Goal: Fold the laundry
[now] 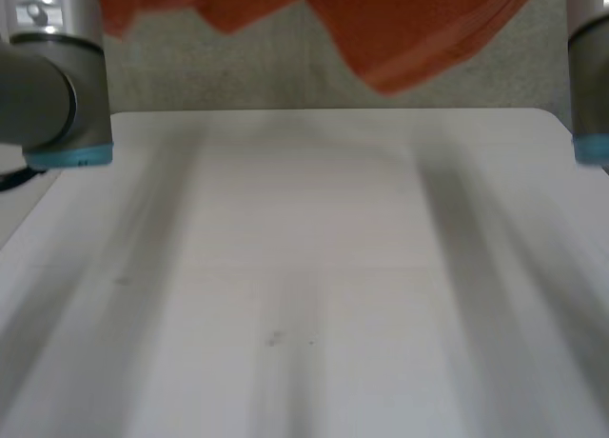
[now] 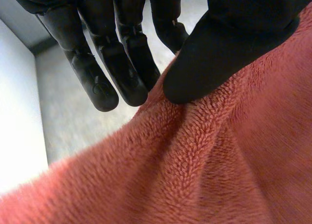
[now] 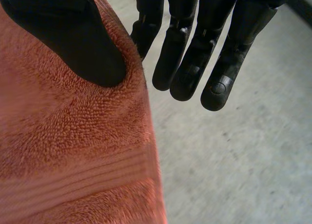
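My left hand [image 2: 234,44] pinches the orange towel [image 1: 409,29] between thumb and straight fingers [image 2: 97,78], the pile bunching into a ridge under the thumb; my right hand [image 3: 68,34] grasps it the same way at a banded edge, thumb on the cloth, fingers [image 3: 214,83] at its other side; the towel hangs lifted off the white surface [image 1: 314,267], at its far side, between my arms.

Desk [image 1: 333,267]: white, rounded far corner, a few small dark specks.
Floor [image 1: 238,71]: grey, speckled, beyond the desk's far edge.
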Motion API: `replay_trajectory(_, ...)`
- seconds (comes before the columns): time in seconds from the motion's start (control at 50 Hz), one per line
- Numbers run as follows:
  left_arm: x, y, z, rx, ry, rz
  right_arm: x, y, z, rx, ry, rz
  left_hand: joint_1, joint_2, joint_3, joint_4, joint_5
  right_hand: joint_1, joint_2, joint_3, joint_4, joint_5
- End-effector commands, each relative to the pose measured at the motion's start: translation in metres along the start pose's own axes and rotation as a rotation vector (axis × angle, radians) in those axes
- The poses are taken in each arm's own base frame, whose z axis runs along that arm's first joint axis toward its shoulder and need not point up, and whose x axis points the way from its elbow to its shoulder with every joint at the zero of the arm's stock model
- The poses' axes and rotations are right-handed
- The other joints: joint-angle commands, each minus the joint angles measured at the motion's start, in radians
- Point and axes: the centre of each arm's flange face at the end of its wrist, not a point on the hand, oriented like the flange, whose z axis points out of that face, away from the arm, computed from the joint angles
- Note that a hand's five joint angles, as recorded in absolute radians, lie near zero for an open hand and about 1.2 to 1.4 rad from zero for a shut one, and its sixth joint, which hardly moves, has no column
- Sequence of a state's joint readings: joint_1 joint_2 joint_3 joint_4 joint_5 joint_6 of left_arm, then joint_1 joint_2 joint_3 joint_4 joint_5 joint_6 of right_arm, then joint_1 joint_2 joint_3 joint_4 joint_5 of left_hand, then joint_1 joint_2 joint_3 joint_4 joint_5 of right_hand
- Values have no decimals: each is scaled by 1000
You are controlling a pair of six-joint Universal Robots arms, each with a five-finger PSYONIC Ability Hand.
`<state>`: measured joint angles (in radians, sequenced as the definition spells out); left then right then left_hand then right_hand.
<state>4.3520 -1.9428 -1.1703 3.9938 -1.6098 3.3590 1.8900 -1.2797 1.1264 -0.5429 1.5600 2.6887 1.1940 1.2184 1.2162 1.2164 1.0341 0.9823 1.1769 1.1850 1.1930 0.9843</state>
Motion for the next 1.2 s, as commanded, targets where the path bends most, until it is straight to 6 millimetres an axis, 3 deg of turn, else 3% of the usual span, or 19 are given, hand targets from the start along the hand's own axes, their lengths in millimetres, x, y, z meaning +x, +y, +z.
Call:
replay_trajectory(0.02,5,58,-85,-431,83,15,-32,56,-81,-246,-227,10,202,178,180,180,188,414,219,211,203,237)
replay_trajectory(0.04,5,68,-108,-528,99,19,-32,57,-81,-247,-228,10,202,178,180,180,188,414,219,211,203,237)
replay_trajectory(0.06,5,68,-108,-529,100,19,-40,67,-100,-304,-283,20,202,178,180,180,188,414,219,211,203,237)
replay_trajectory(0.08,4,77,-128,-614,114,27,-47,74,-117,-360,-338,33,202,178,180,180,188,414,219,211,203,237)
replay_trajectory(0.1,2,86,-150,-699,124,31,-47,74,-118,-361,-338,33,202,178,180,180,188,414,219,211,203,237)
replay_trajectory(0.16,2,93,-168,-766,139,35,-62,94,-150,-482,-436,63,202,178,180,180,188,414,219,211,203,237)
replay_trajectory(0.18,3,98,-185,-820,157,40,-73,112,-168,-563,-483,78,202,178,180,180,188,414,219,211,203,237)
replay_trajectory(0.2,5,105,-201,-875,173,43,-73,112,-168,-564,-483,78,202,178,180,180,188,414,219,211,203,237)
replay_trajectory(0.24,6,109,-214,-914,182,43,-88,138,-196,-706,-550,99,202,178,180,180,188,414,219,211,203,237)
replay_trajectory(0.32,7,115,-234,-981,197,48,-90,145,-212,-811,-594,113,202,178,180,180,188,414,219,211,203,237)
replay_trajectory(0.38,7,116,-238,-997,200,51,-90,150,-222,-871,-618,129,202,178,180,180,188,414,219,211,203,237)
replay_trajectory(0.48,3,117,-240,-1009,185,53,-79,159,-218,-908,-554,179,202,178,180,180,188,414,219,211,203,237)
replay_trajectory(0.5,3,117,-240,-1009,185,53,-73,163,-216,-929,-511,218,202,178,180,180,188,69,-125,-134,-142,-107)
replay_trajectory(0.52,2,116,-239,-1006,181,51,-73,163,-216,-929,-511,218,202,178,180,180,188,66,-129,-137,-145,-111)
replay_trajectory(0.54,2,116,-239,-1006,181,51,-66,167,-214,-950,-466,262,202,178,180,180,188,-211,-405,-413,-421,-387)
replay_trajectory(0.64,2,114,-241,-1011,179,49,-46,178,-206,-994,-345,361,202,178,180,180,188,-462,-656,-664,-672,-638)
replay_trajectory(0.72,2,113,-241,-1014,181,49,-34,185,-204,-1013,-299,377,202,178,180,180,188,-460,-654,-663,-671,-636)
replay_trajectory(0.82,3,113,-242,-1013,185,45,-20,189,-217,-1152,-314,427,202,178,180,180,188,-454,-649,-657,-665,-631)
replay_trajectory(1.2,-2,123,-236,-1011,164,53,-13,201,-231,-1185,-372,411,202,178,180,180,188,-176,-370,-379,-387,-352)
